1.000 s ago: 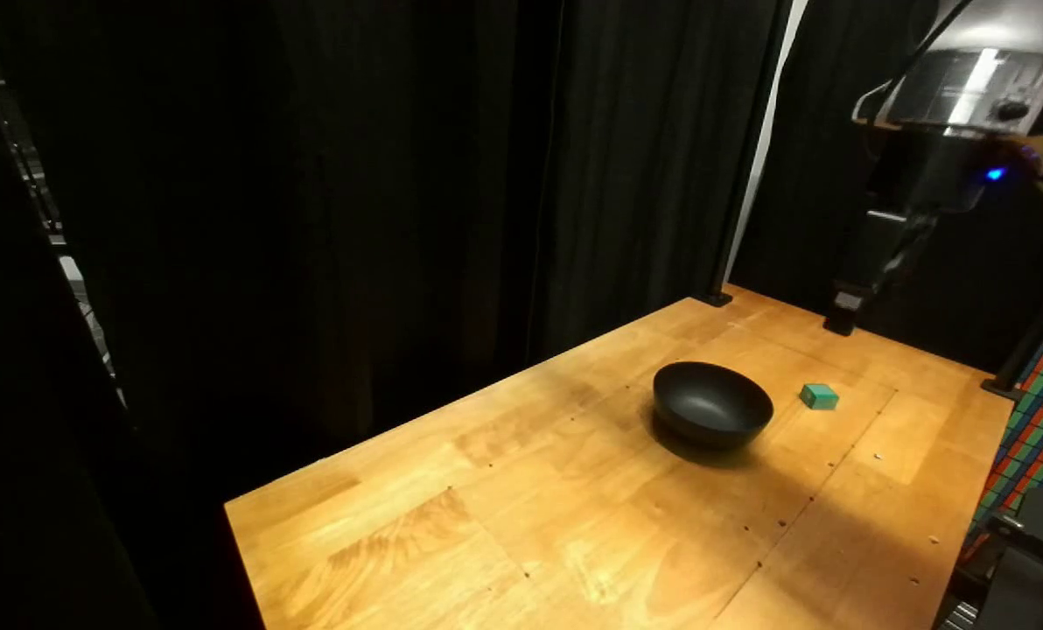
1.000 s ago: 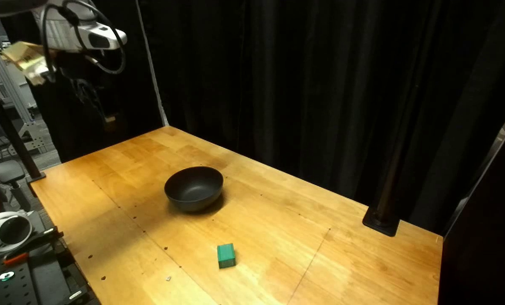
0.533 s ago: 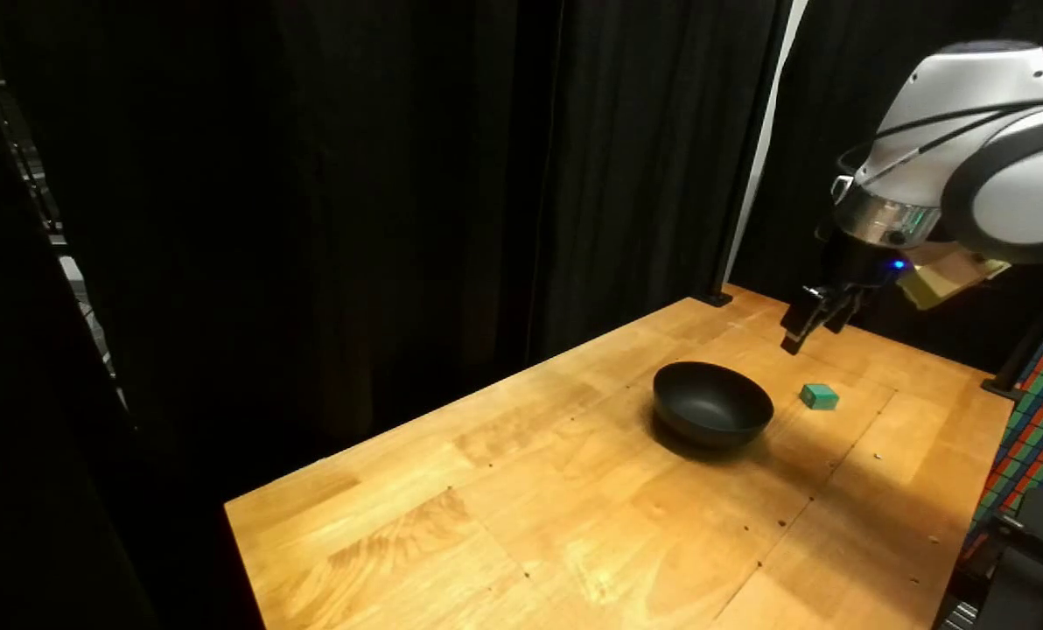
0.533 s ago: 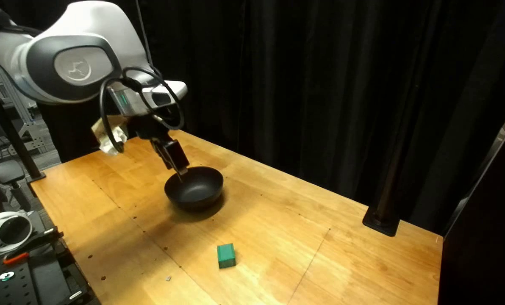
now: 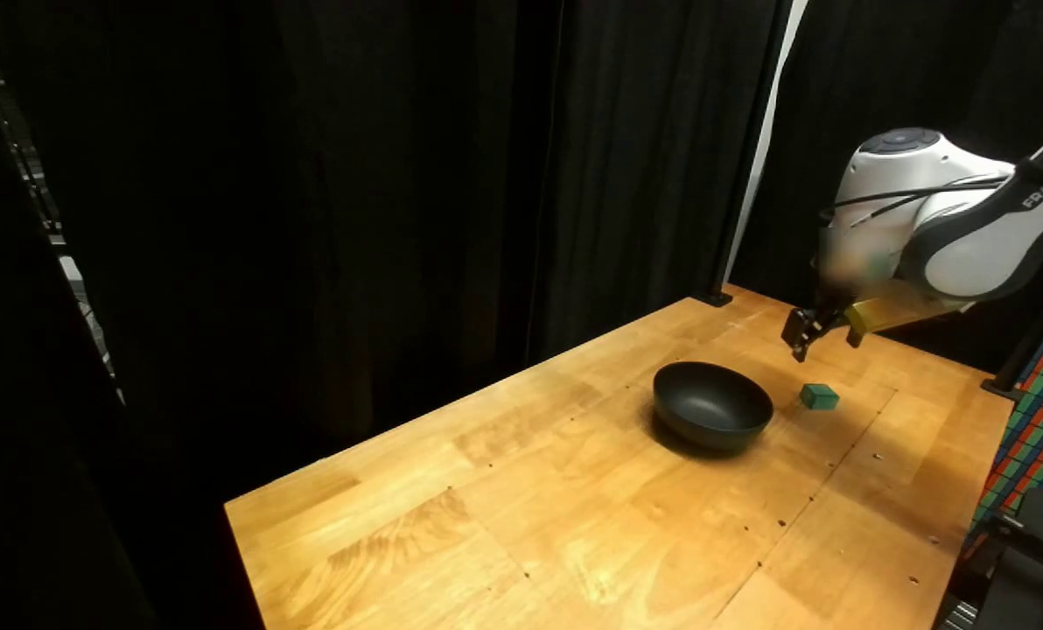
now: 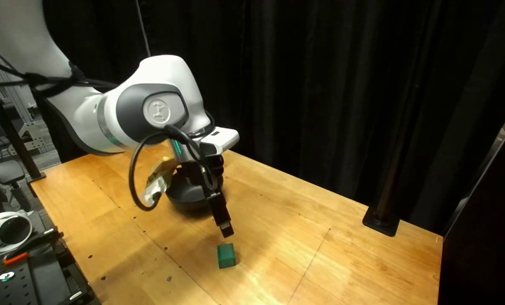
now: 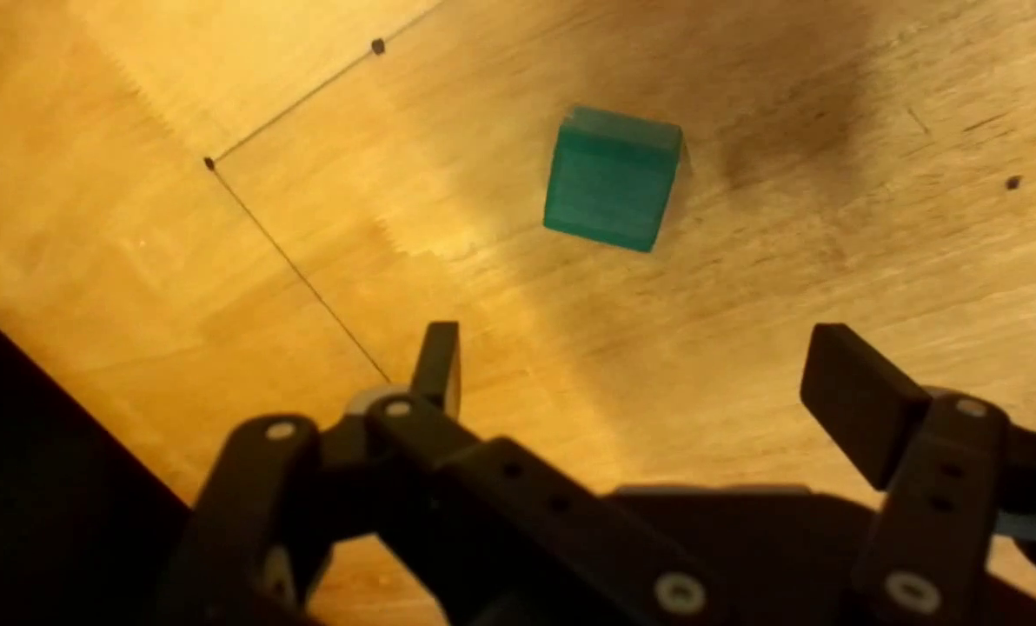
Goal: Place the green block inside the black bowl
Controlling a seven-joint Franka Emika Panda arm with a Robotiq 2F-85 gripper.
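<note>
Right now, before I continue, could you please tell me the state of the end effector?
End effector: open, holding nothing; the green block lies on the table.

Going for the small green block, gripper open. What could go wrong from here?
The open black two-finger gripper might miss or nudge the small green rectangular block: the wrist view shows it ahead of the fingers, not between them. The block looks slightly skewed to the fingers, so it could twist as they close. Afterwards, a low carry might bump the round black bowl, which stands taller than the block.
</note>
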